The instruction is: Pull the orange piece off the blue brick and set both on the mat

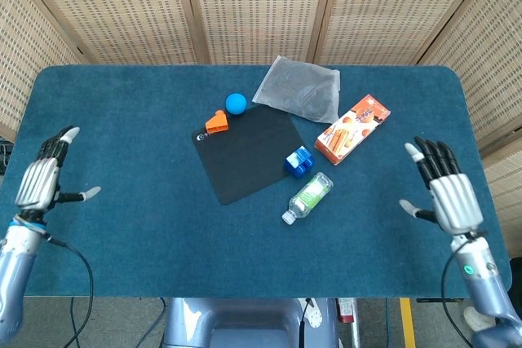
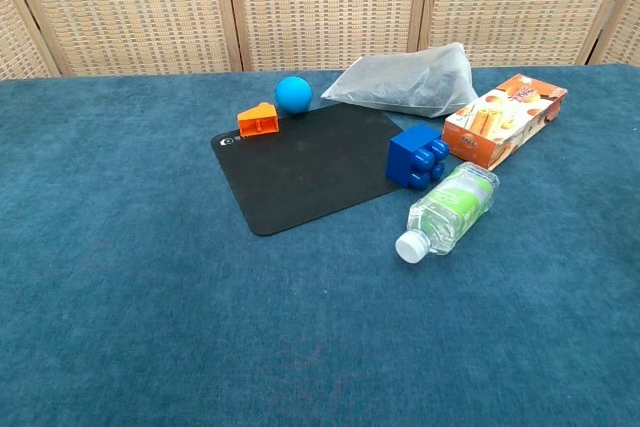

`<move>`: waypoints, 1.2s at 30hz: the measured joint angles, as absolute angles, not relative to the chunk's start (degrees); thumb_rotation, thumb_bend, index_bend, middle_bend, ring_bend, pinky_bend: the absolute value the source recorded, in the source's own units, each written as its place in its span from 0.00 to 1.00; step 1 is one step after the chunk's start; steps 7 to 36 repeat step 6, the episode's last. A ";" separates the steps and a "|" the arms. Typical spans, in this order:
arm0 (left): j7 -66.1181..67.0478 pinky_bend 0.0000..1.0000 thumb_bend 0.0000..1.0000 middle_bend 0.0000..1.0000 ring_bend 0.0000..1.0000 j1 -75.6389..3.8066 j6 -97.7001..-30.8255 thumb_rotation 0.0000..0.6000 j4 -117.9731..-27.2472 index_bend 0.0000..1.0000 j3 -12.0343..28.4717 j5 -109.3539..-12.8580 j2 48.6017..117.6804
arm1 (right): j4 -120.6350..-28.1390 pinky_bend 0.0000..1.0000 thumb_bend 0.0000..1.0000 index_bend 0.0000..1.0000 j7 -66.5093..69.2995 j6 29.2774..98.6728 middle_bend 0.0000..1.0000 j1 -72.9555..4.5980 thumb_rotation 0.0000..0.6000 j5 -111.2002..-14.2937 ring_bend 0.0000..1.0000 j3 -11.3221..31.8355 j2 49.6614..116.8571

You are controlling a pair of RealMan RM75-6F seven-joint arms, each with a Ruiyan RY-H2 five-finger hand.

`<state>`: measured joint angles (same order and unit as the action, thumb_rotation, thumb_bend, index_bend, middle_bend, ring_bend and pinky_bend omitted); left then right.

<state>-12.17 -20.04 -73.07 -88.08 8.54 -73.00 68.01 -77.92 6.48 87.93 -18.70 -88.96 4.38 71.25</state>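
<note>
The orange piece (image 1: 216, 122) (image 2: 257, 120) lies at the far left corner of the black mat (image 1: 247, 152) (image 2: 310, 162). The blue brick (image 1: 298, 161) (image 2: 417, 157) sits on the mat's right edge, apart from the orange piece. My left hand (image 1: 42, 178) hovers open near the table's left edge with its fingers spread. My right hand (image 1: 445, 194) is open at the right side, fingers spread, holding nothing. Neither hand shows in the chest view.
A blue ball (image 1: 236, 103) rests just behind the mat. A clear plastic bag (image 1: 299, 91) and an orange snack box (image 1: 352, 129) lie at the back right. A plastic bottle (image 1: 308, 198) lies on its side beside the blue brick.
</note>
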 measured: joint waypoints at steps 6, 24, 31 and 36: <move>-6.51 0.00 0.02 0.00 0.00 -12.82 -82.90 1.00 -90.52 0.00 4.89 -75.74 66.40 | -75.84 0.00 0.00 0.00 4.57 92.38 0.00 -13.21 1.00 -89.71 0.00 1.99 71.82; -6.51 0.00 0.02 0.00 0.00 -12.82 -82.90 1.00 -90.52 0.00 4.89 -75.74 66.40 | -75.84 0.00 0.00 0.00 4.57 92.38 0.00 -13.21 1.00 -89.71 0.00 1.99 71.82; -6.51 0.00 0.02 0.00 0.00 -12.82 -82.90 1.00 -90.52 0.00 4.89 -75.74 66.40 | -75.84 0.00 0.00 0.00 4.57 92.38 0.00 -13.21 1.00 -89.71 0.00 1.99 71.82; -6.51 0.00 0.02 0.00 0.00 -12.82 -82.90 1.00 -90.52 0.00 4.89 -75.74 66.40 | -75.84 0.00 0.00 0.00 4.57 92.38 0.00 -13.21 1.00 -89.71 0.00 1.99 71.82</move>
